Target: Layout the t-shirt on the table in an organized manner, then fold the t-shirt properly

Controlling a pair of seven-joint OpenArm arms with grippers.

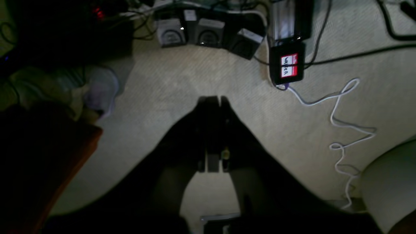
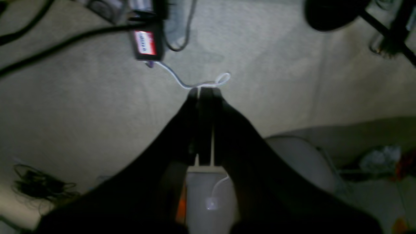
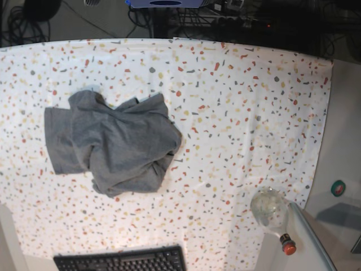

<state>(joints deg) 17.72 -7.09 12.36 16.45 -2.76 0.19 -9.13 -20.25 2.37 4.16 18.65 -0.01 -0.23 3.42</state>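
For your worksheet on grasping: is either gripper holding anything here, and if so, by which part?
Nothing is held. The left gripper and right gripper are both shut on nothing; the t-shirt lies crumpled on the table.

The left gripper (image 1: 214, 99) is seen as two black, matte fingers that widen from narrow squared tips into broad dark flanks, with a thin pale seam shown between the tips. A small yellowish fitting and a grey rectangular block are set at its root, and a grey metal edge is glimpsed at the lower border. The right gripper (image 2: 204, 91) is built alike, black and wedge-shaped, and a pale grey housing with an orange strip and a thin white wire is seen beneath it.
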